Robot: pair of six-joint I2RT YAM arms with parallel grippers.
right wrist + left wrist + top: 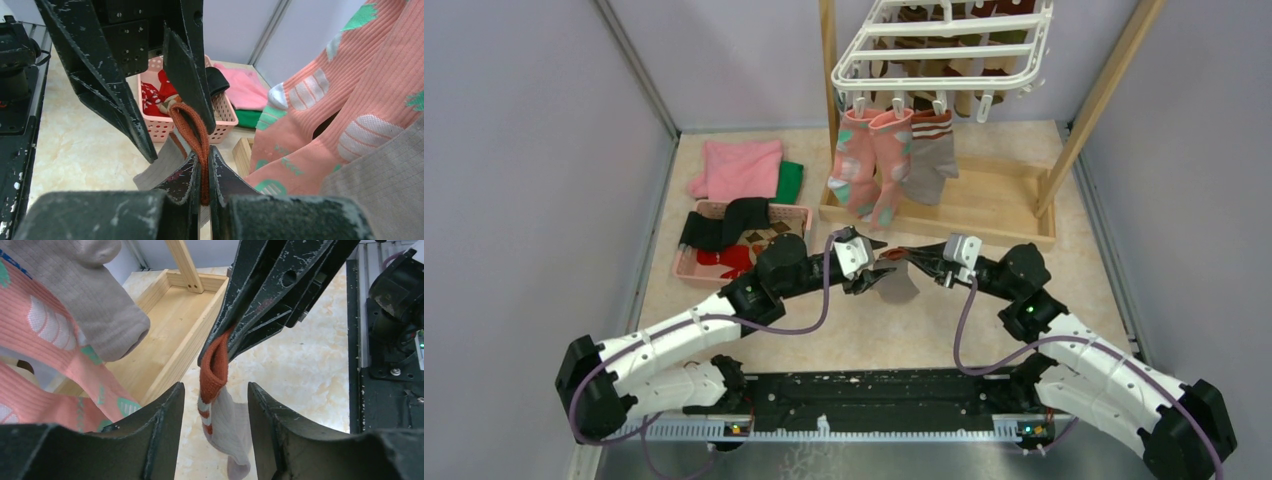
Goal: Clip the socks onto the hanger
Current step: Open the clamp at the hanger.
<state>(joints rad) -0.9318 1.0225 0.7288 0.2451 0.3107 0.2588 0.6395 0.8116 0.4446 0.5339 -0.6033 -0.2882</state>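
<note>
R end effector (204,156) is clamped tight on the rust-red ribbed cuff of the grey sock (226,427). The cuff edge folds into a loop poking up past its tips. L end effector (215,389) stands partly open, one finger either side of the sock just below the cuff. Its own wrist view shows a gap on both sides, so no grip there. The sock hangs mid-air over the desk (874,335) btw the two arms, cuff up, toe down, long axis approx vertical. It's soft fine-rib knit w/ rust and white stripes under the cuff. Further back, the white plastic grid hanger (944,45) carries a pink pair (864,165) w/ teal patches and a second grey sock (932,160), clipped at the cuffs, toes down.
</note>
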